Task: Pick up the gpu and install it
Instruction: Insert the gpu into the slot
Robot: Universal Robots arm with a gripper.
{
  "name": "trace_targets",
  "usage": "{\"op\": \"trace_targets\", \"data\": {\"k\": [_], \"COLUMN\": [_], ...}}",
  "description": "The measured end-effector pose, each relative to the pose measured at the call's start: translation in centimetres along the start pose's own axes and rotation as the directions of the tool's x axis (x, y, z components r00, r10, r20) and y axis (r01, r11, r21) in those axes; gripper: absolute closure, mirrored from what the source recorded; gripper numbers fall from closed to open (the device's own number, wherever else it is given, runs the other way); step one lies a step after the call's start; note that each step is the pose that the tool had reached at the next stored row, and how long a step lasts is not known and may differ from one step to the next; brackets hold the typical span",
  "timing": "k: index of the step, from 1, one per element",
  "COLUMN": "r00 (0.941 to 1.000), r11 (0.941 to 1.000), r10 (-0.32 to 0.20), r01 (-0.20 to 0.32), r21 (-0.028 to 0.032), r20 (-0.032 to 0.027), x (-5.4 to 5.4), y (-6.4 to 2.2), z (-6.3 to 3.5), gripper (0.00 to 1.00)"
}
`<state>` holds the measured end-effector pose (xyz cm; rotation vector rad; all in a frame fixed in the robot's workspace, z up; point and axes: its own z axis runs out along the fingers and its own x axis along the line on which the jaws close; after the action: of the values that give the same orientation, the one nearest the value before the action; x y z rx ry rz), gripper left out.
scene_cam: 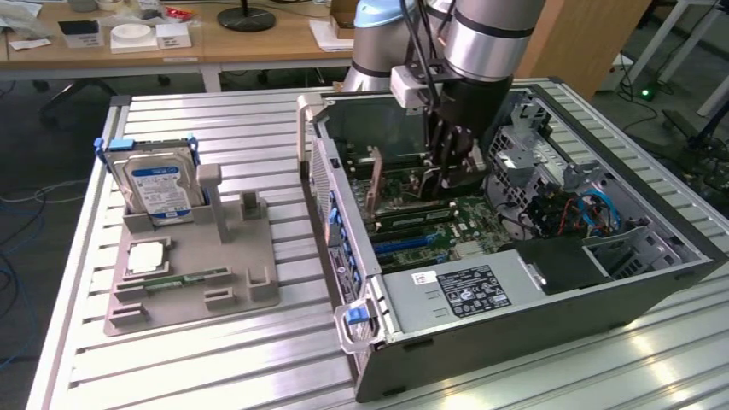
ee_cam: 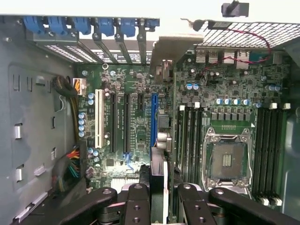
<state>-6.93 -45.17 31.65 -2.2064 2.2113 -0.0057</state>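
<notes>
Claw (scene_cam: 448, 175) is reaching down inside the open pc case (scene_cam: 638, 282), fingers (ee_cam: 136, 197) squeezing in tight on the gpu (ee_cam: 161, 161); the card is hanging edge-on over the motherboard (ee_cam: 136, 117), just beside the long blue slot (ee_cam: 153, 122); can't tell if it's touching the slot; hard drive (scene_cam: 160, 188) is standing in the gray holder (scene_cam: 194, 290) on the exterior view's left, well apart from the case.
</notes>
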Motion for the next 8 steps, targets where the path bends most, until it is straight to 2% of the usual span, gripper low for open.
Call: {"op": "trace_targets", "data": {"k": [8], "r00": [1.0000], "r11": [1.0000], "r10": [0.000], "r01": [0.000], "r21": [-0.0009], "r20": [-0.0002], "x": [0.0], "y": [0.25], "z": [1.15], "gripper": [0.73]}}
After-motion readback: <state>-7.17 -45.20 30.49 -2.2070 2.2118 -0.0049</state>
